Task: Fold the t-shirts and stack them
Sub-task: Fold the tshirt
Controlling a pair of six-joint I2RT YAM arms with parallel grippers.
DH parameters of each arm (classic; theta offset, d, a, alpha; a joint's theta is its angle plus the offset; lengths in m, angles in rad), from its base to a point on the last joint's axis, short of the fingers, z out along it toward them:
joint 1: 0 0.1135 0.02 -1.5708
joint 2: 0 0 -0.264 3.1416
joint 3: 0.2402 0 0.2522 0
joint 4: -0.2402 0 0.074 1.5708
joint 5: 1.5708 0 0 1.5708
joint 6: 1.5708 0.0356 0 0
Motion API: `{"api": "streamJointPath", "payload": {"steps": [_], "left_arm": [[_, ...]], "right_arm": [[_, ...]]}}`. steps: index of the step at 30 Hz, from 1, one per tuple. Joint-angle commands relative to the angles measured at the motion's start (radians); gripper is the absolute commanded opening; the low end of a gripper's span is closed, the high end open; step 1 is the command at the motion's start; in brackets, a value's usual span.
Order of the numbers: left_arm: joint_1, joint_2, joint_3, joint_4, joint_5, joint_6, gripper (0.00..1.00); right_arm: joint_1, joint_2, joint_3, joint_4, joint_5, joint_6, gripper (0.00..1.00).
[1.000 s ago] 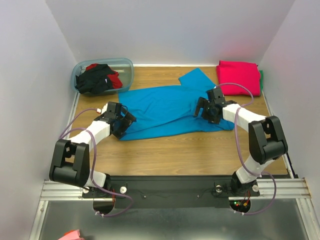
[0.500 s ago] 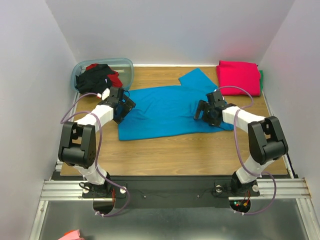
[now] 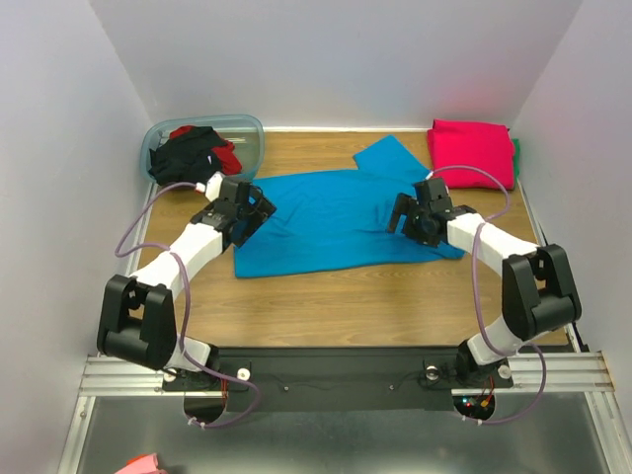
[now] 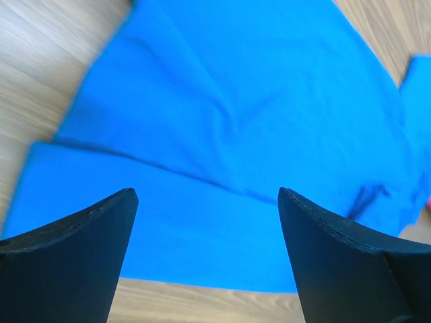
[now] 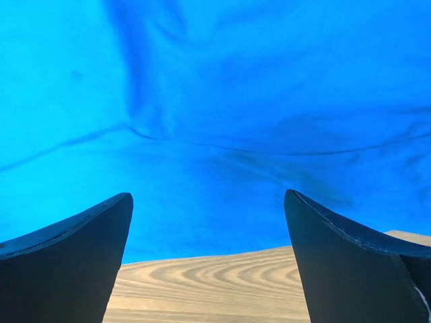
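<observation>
1. Wooden table [image 3: 346,296], white walls, top view: turquoise t-shirt [image 3: 326,222] lies spread flat mid-table. My left gripper [image 3: 255,210] is over its left edge, my right gripper [image 3: 405,219] over its right side. Folded magenta t-shirt [image 3: 472,150] sits back-right of it; black and red t-shirts [image 3: 193,156] in tub [image 3: 252,133] back-left of it.
2. Left wrist: my fingers [image 4: 74,269] are spread wide, nothing between them, turquoise cloth below.
3. Right wrist: fingers [image 5: 67,262] wide apart and empty, above the turquoise hem, bare wood just beside it.
</observation>
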Motion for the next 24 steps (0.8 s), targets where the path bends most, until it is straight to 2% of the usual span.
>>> {"api": "streamJointPath", "payload": {"steps": [1,4,7,13,19,20,24], "left_arm": [[-0.054,-0.004,-0.063,0.033,0.004,-0.022,0.97],[-0.063,0.034,-0.072,0.041,0.027,-0.014,0.98],[-0.077,0.091,-0.074,0.05,0.027,-0.009,0.97],[-0.093,0.163,-0.13,0.085,0.066,-0.019,0.97],[-0.155,0.042,-0.327,0.11,0.08,-0.088,0.96],[-0.174,-0.005,-0.379,0.107,0.086,-0.116,0.96],[-0.229,-0.148,-0.497,0.079,0.093,-0.196,0.96]], "right_arm": [[-0.002,-0.08,0.052,0.007,0.066,-0.002,1.0],[-0.05,-0.077,0.039,0.008,0.096,0.007,1.0],[-0.143,-0.024,0.041,0.01,0.054,0.005,1.0],[-0.173,0.088,0.02,0.044,0.002,0.015,1.0],[-0.193,-0.111,-0.276,0.001,0.04,0.191,1.0],[-0.203,-0.182,-0.36,-0.008,0.031,0.243,1.0],[-0.211,-0.382,-0.508,-0.065,0.001,0.332,1.0]]}}
